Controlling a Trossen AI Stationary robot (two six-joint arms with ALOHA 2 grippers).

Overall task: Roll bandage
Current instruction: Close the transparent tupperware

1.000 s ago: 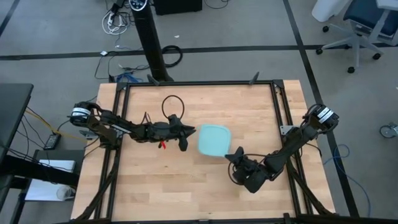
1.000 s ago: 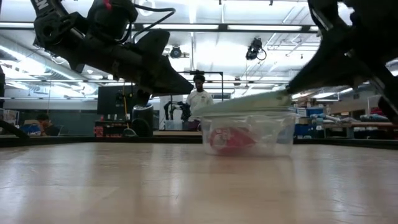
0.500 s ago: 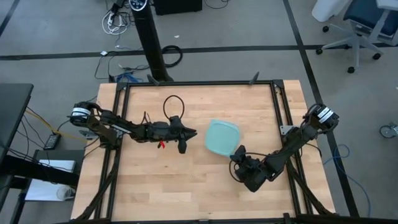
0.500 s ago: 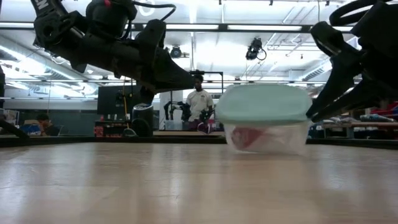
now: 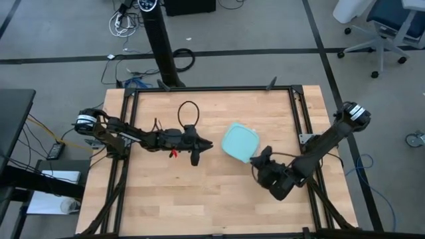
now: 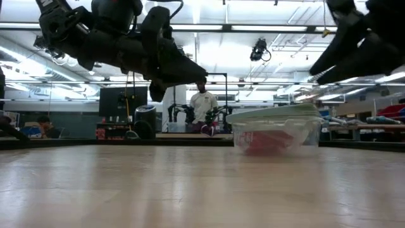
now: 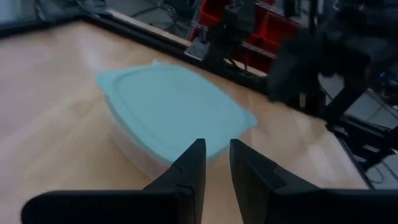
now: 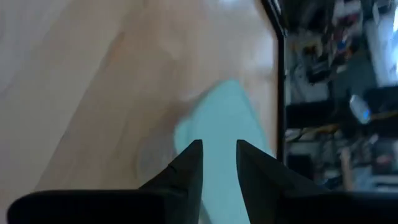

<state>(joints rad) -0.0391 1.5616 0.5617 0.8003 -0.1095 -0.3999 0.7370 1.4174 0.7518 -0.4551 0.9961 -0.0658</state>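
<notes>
A light-blue lidded container (image 5: 239, 141) with clear walls stands on its base right of the table's middle. Through its wall a red bandage (image 6: 266, 140) shows, lying inside. The lid (image 7: 168, 106) rests on top, slightly tilted. My left gripper (image 5: 207, 143) hovers just left of the container, pointing at it, open, with nothing between its fingers (image 7: 193, 171). My right gripper (image 5: 263, 155) is by the container's near right corner, raised above it in the low view. It is open and holds nothing (image 8: 219, 155).
A black cable loop (image 5: 188, 109) rises from the top of my left gripper. Black frame rails (image 5: 295, 113) run along the table's edges. Bare wood (image 5: 199, 199) stretches toward the near edge. A person (image 6: 202, 101) stands in the room beyond the table.
My right gripper has opened, let go of the container's lid and drawn up and toward the table's right edge. The container has slid a little toward the far right and turned about. Its lid, raised at one end a second ago, now lies on the box.
</notes>
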